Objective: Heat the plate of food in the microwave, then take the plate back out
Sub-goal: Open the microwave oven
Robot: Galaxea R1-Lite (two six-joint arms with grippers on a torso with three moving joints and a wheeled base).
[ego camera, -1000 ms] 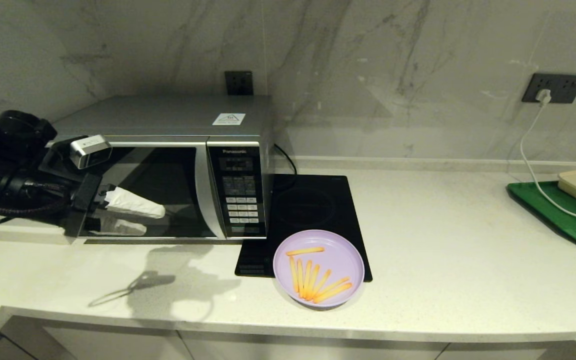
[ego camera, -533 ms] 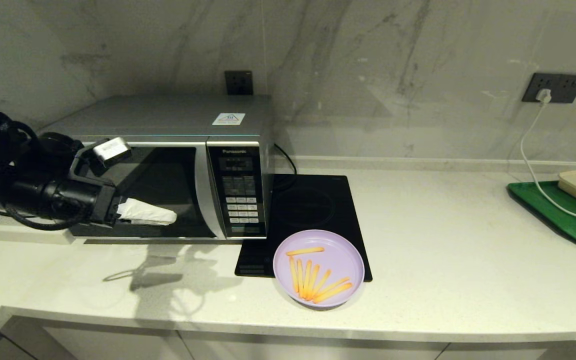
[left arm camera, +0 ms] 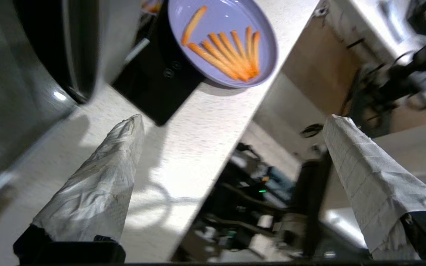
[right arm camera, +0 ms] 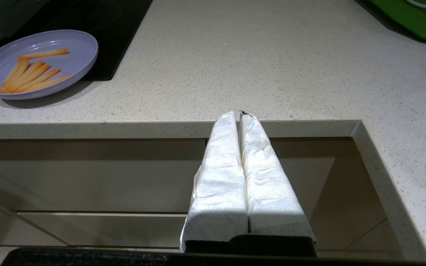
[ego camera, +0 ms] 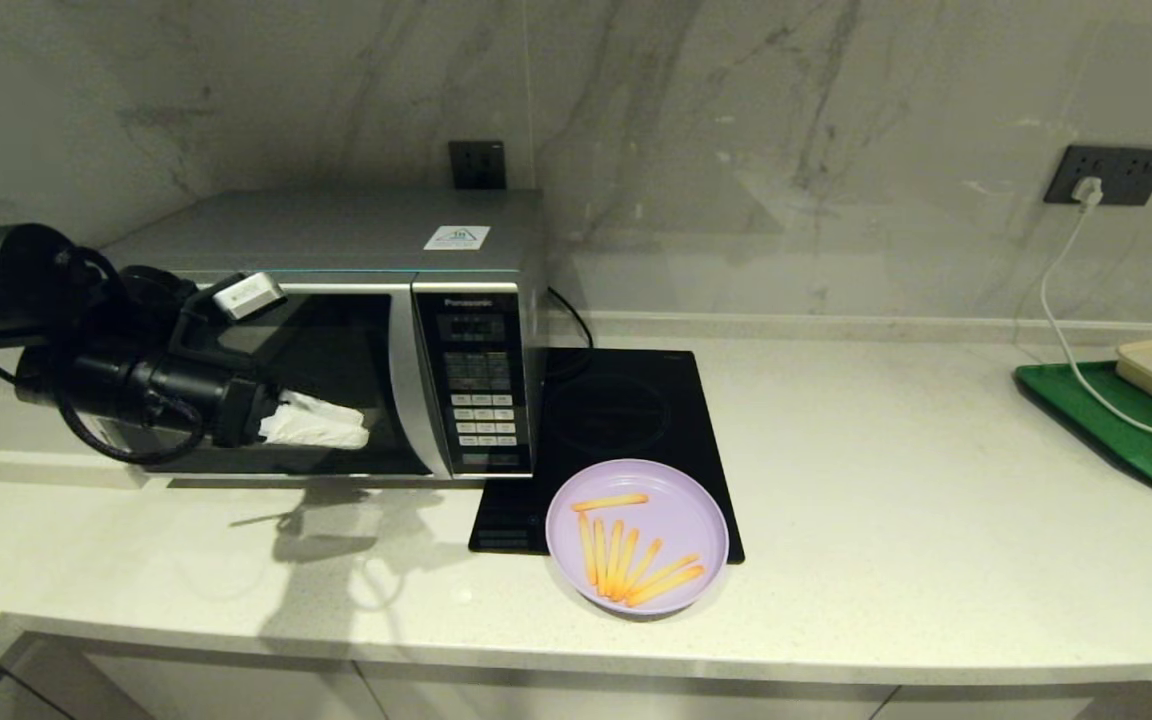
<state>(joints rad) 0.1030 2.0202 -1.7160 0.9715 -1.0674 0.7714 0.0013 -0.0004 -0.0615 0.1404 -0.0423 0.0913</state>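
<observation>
Marble-backed bench (ego camera: 886, 480): left gripper (ego camera: 336, 428), jaws spread and holding nothing, hovers before the microwave (ego camera: 336, 340) door, its handle strip just to the right; the plate of food (ego camera: 637, 537) sits near-right on the bench; right gripper (right arm camera: 240, 118) parked, jaws clenched.

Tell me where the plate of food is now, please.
In the head view the plate of food lies near the counter's front edge, half on the black induction hob, right of the microwave.

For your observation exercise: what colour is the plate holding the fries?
Pale lilac; the plate shows best in the head view.
</observation>
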